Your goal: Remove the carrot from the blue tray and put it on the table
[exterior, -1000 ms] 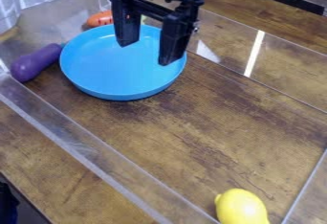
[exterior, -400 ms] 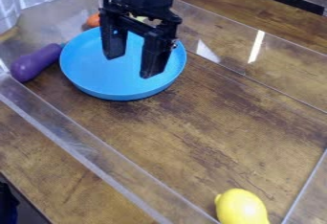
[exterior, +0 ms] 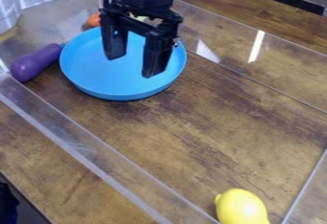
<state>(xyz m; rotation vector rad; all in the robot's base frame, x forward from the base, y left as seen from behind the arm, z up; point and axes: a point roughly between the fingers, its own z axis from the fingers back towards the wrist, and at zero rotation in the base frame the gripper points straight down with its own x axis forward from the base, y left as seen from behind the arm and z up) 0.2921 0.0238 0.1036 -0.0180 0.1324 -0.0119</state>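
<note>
Spread fingers (exterior: 132, 48) inside blue tray (exterior: 90, 80) rim

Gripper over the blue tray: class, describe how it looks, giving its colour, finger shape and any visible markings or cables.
The gripper is black all over. Two long, flat, slab-like fingers hang from a blocky black body. No markings or cables can be made out at this picture size.

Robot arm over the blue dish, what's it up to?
The gripper hangs open over the blue tray, pointing down and holding nothing. A bit of the carrot peeks out behind the arm near the tray's far rim. An eggplant lies left of the tray, and a lemon sits at the table's near edge.
</note>
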